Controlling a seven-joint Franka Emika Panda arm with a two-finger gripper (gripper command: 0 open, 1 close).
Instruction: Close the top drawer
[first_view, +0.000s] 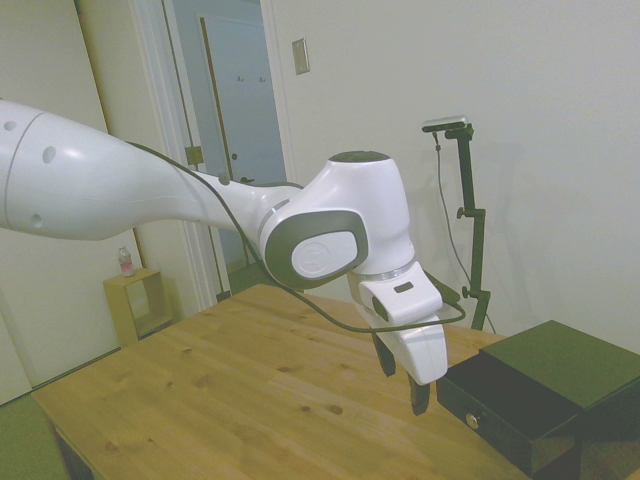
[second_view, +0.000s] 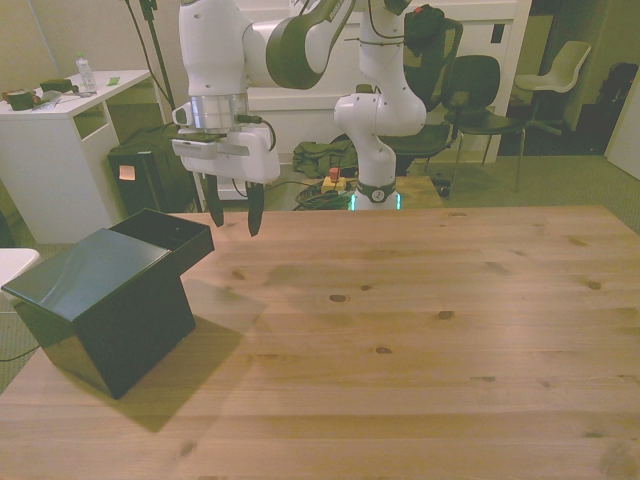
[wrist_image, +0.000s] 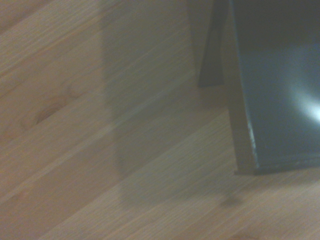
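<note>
A small black cabinet (second_view: 95, 300) stands at the table's corner on the front view's left. Its top drawer (second_view: 170, 236) is pulled out some way from the cabinet body. In the side view the top drawer (first_view: 500, 405) shows its front face with a small pale knob (first_view: 472, 421). My gripper (second_view: 234, 227) hangs open above the table, just off the drawer's front, holding nothing. Seen from the side, the gripper (first_view: 403, 391) is a short gap away from the drawer front, fingers pointing down. The wrist view shows a blurred dark edge of the cabinet (wrist_image: 275, 85) over the wood.
The wooden table (second_view: 420, 330) stretches wide toward the front view's right. The cabinet sits close to the table's edge. Off the table are a white desk (second_view: 60, 110), dark chairs (second_view: 470, 85) and a small wooden shelf (first_view: 135, 300).
</note>
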